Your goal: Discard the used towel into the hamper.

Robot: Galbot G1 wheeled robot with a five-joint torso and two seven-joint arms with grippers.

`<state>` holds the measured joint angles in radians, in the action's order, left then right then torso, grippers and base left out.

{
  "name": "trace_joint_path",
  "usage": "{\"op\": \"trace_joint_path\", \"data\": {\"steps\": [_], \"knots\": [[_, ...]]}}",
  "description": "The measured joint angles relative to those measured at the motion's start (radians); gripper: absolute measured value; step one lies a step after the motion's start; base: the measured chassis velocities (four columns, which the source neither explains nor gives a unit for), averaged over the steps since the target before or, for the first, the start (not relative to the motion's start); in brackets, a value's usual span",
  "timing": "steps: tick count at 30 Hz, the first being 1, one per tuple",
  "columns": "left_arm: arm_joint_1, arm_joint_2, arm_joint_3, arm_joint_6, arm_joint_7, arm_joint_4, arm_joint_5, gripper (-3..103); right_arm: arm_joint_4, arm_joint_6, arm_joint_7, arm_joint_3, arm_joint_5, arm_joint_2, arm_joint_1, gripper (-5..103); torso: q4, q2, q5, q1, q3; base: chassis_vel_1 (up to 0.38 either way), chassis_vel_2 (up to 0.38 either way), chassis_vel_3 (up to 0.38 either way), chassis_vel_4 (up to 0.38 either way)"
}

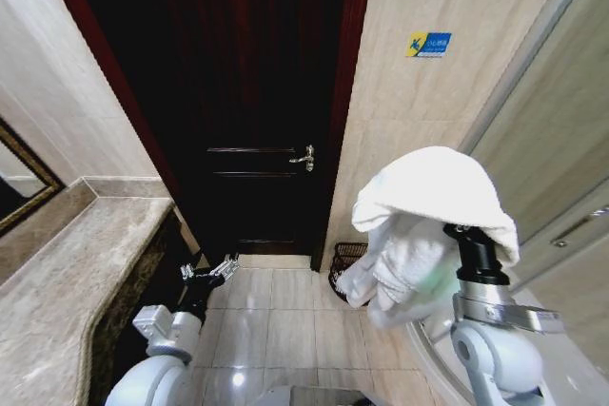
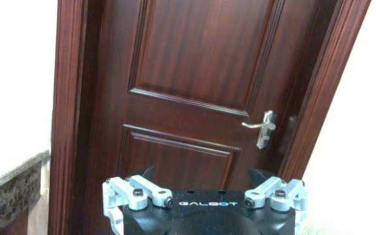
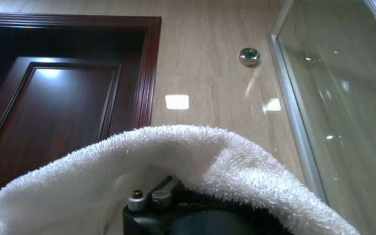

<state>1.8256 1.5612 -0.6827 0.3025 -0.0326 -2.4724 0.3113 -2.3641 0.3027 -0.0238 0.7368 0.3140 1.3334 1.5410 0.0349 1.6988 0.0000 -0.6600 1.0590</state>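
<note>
A bathroom, seen from above. At the left edge runs one beige marble counter (image 1: 67, 273). Near its front corner, one left gripper (image 1: 211, 270) is raised high over the pale tiled floor (image 1: 285, 316), jaws spread wide, holding nothing. Ahead stands one dark red-brown wooden door (image 1: 238, 92) with one silver lever handle (image 1: 304, 158). One dark wire hamper (image 1: 346, 265) sits on the floor beside the doorframe. One white terry towel (image 1: 428, 221) drapes over the right gripper (image 3: 168, 205); its jaws are nearly closed, gripping it.
</note>
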Motion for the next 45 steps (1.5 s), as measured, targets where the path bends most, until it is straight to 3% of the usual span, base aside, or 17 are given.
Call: {"op": "trace_joint_path", "data": {"steps": [45], "knots": [[0.000, 0.000, 0.000, 0.000, 0.000, 0.000, 0.000, 97, 0.003, 0.006, 0.002, 0.003, 0.000, 0.001, 0.006, 12, 0.0001, 0.000, -0.0001, 0.000, 0.000, -0.066, 0.070, 0.067, -0.069]]}}
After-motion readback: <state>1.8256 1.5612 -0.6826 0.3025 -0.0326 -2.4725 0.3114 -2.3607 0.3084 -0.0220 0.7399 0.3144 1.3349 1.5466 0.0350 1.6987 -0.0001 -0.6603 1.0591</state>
